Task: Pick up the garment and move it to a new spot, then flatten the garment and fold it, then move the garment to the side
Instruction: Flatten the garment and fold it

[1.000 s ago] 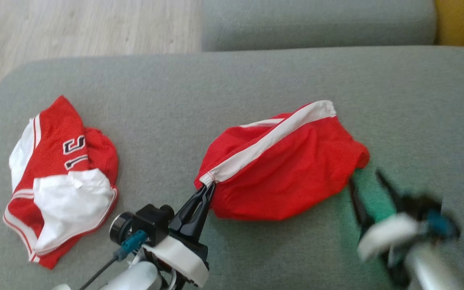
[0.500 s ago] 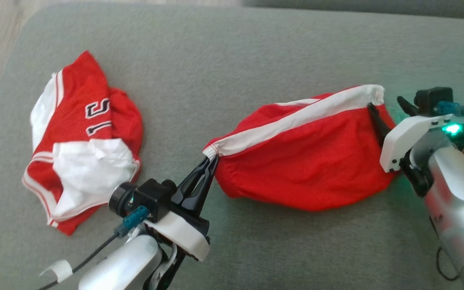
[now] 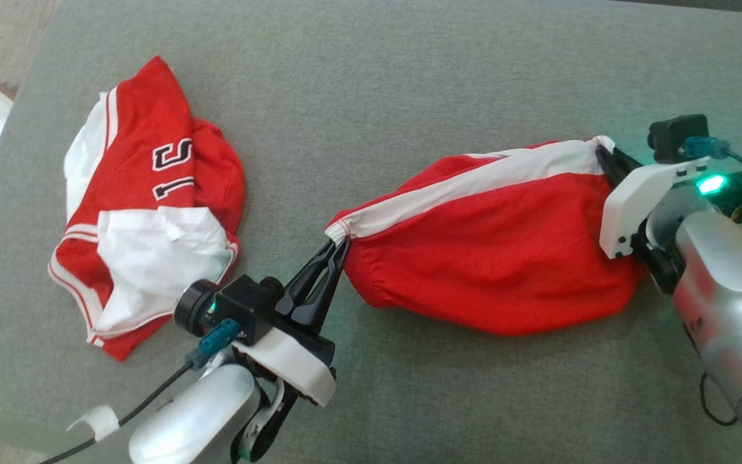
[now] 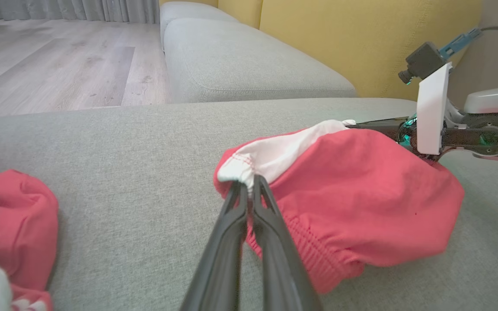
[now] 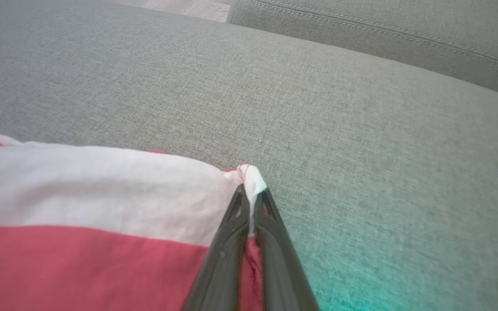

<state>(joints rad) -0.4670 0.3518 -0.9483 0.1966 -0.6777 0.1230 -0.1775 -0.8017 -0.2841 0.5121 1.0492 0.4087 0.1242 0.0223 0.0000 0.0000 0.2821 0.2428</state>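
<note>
The garment lies on the sofa; left jaws pinch its 9 o'clock corner, right jaws its 2 o'clock corner

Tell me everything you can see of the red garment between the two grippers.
The red garment is thin, soft-looking fabric with a white band along its upper edge and a gathered hem below. It lies bunched and puffed on the grey cushion, stretched sideways. The left gripper is shut on the band's left end, the right gripper on its right end.
</note>
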